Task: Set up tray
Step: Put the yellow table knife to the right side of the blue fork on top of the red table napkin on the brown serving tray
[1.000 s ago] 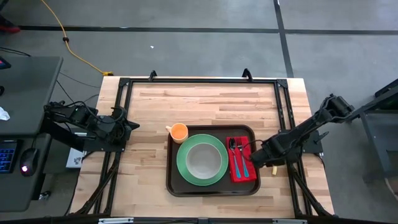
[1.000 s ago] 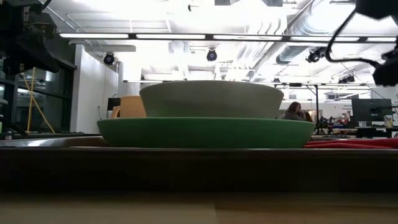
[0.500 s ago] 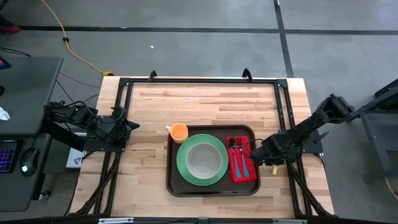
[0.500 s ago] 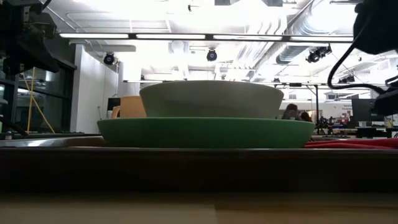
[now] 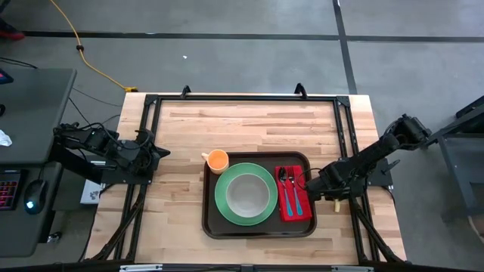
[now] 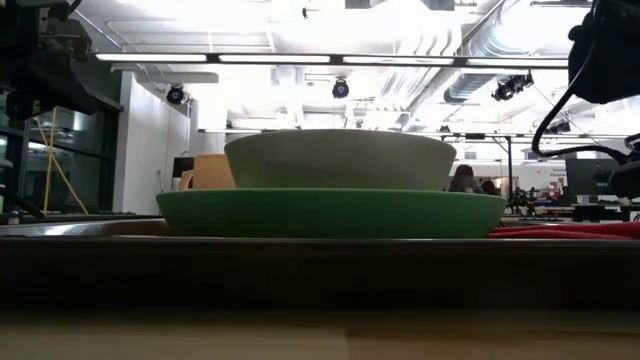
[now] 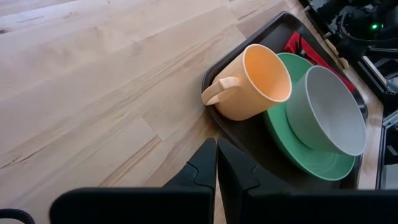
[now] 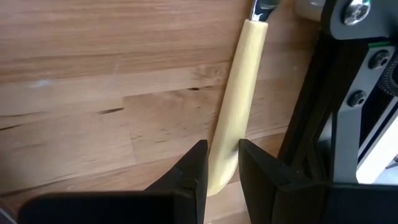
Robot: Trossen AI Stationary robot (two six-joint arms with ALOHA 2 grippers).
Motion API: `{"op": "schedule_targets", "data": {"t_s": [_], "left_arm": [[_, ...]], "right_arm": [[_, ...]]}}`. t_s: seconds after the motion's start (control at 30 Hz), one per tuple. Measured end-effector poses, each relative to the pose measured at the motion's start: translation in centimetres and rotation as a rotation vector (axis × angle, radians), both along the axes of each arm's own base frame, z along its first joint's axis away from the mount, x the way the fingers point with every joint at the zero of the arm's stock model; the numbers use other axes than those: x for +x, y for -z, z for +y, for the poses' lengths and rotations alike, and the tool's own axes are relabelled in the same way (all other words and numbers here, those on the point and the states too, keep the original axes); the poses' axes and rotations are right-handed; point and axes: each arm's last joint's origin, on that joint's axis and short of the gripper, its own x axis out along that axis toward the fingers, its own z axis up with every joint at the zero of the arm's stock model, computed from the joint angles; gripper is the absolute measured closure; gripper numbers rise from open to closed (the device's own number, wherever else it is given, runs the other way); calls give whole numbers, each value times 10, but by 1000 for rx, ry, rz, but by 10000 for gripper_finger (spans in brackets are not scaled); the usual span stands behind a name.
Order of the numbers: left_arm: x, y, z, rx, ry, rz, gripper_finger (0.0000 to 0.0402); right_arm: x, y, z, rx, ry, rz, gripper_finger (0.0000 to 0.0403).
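Wooden table bears the tray; right pincer grips a yellow-handled utensil, left pincer clenched.

Overhead and table-level views share the tray.

low view | grey bowl on green plate | tray rim in front | orange cup behind

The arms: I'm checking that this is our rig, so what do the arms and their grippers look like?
Both arms are dark, jointed and slim, with black cables alongside. The left gripper and right gripper each have two flat, angular black fingers. No markings show.
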Motion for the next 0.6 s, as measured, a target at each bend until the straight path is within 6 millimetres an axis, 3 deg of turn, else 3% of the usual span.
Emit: {"op": "schedule_targets", "data": {"t_s": [0.37, 0.6], "left_arm": [[1, -1, 0, 11, -1, -13, 357], [3, -5, 2, 159, -13, -36, 357]], "right_arm": [[-2, 7, -2, -18, -3, -26, 336], [-2, 10, -2, -13, 3, -44, 336]]}}
